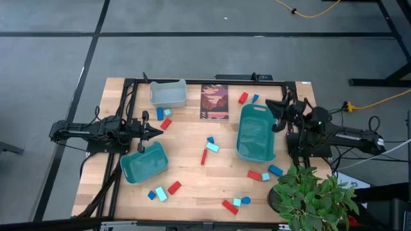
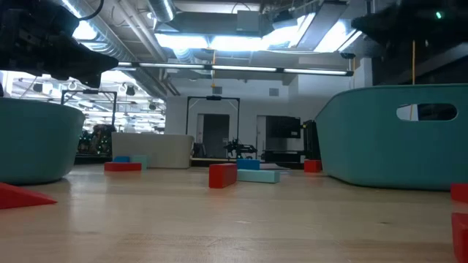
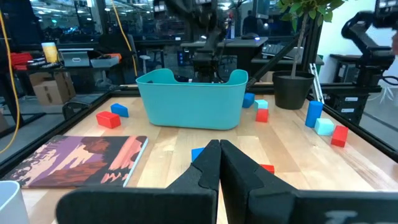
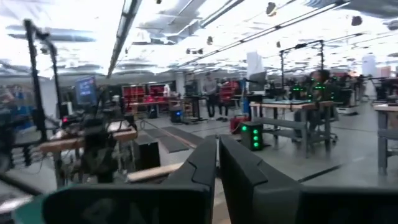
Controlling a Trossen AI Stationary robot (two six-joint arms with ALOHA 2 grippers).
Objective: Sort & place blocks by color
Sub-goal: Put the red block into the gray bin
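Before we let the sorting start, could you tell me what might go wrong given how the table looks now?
Both grippers are shut and empty, the left gripper over the small teal bin's edge, so it may knock it when descending. The right gripper hangs by the large teal bin's rim and could nudge it. The red and blue blocks near the potted plant lie close together; leaves might snag the arm.

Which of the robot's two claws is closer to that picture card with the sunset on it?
Neither clearly: the left gripper sits left of and below the picture card. The right gripper is about as close, over the large teal bin's top end.
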